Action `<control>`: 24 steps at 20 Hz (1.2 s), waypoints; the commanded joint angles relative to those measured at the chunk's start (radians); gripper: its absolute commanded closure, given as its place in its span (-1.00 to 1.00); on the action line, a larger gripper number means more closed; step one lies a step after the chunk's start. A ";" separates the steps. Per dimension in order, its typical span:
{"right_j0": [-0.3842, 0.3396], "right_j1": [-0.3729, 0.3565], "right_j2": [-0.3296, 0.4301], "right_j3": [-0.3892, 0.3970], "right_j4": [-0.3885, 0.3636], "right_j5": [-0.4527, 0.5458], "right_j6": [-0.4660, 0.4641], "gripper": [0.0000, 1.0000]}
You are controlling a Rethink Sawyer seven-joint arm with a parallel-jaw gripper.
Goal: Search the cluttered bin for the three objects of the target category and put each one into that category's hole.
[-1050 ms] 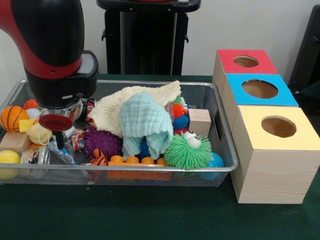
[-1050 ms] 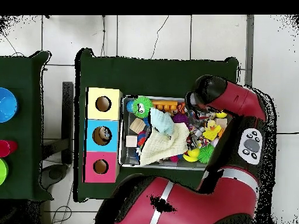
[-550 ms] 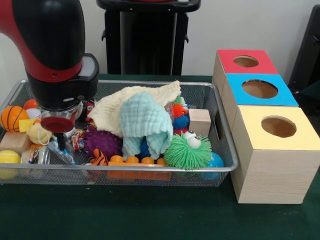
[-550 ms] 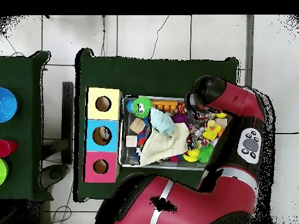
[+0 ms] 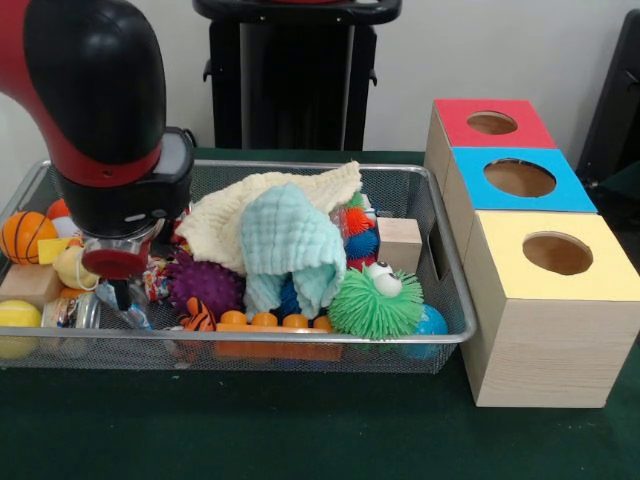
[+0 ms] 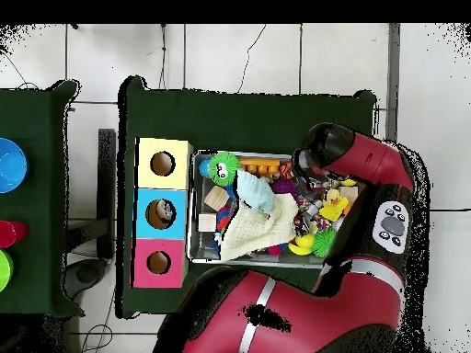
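Hanging over the left end of the silver wire-mesh bin, the red and black robot arm carries its gripper low among the toys; the tool shows only a dark red disc and a thin black tip, so whether it is spread or closed cannot be told. Just left of the tip lie a pale yellow toy duck, an orange basketball-patterned ball, a light wooden block and a glossy yellow ball at the lower left of the front view. Right of the tip sits a purple spiky ball, with a small tiger-striped toy figure below it and an orange knobbed plastic brick against the near wall. A cream knitted cloth is draped across the middle of the bin, and a mint-green muslin cloth lies over it. A green fuzzy ball with googly eyes rests at the lower right of the bin, a blue ball beside it, and a pale wooden cube behind. Outside the bin, at the right of the frame, three wooden boxes stand in a touching row: a yellow-topped box nearest, a blue-topped box in the middle and a red-topped box farthest, each with one round hole in its lid. From overhead the arm covers the right end of the bin.
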 commanded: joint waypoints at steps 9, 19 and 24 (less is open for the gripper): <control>-0.039 0.047 0.061 0.024 0.001 -0.108 0.071 -1.00; -0.037 0.010 0.091 0.194 0.041 -0.208 0.099 -1.00; -0.032 0.008 0.084 0.203 0.048 -0.210 0.103 -1.00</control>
